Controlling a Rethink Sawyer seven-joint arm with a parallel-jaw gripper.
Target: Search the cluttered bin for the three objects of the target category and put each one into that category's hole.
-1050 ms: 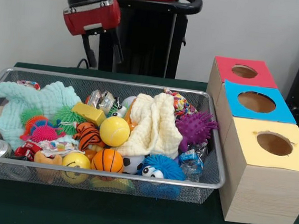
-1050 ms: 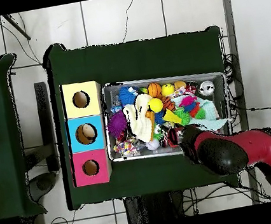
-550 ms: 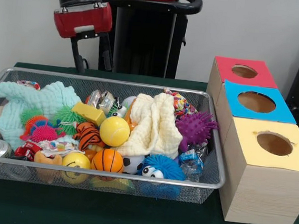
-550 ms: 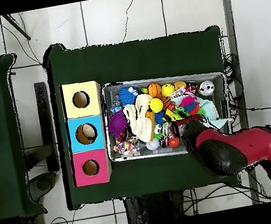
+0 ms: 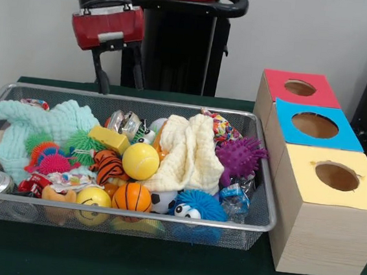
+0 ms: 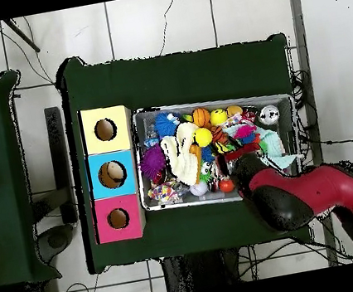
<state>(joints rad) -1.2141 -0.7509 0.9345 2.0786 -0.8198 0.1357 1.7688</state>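
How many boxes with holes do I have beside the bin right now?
3, in a row beside the bin: the yellow-topped box nearest the camera, the blue-topped box in the middle, the red-topped box farthest. The overhead view shows no others.

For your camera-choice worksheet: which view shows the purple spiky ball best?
The front view: the purple spiky ball sits unobstructed beside the cream cloth, its spikes clear. In the overhead view it is only a small purple patch.
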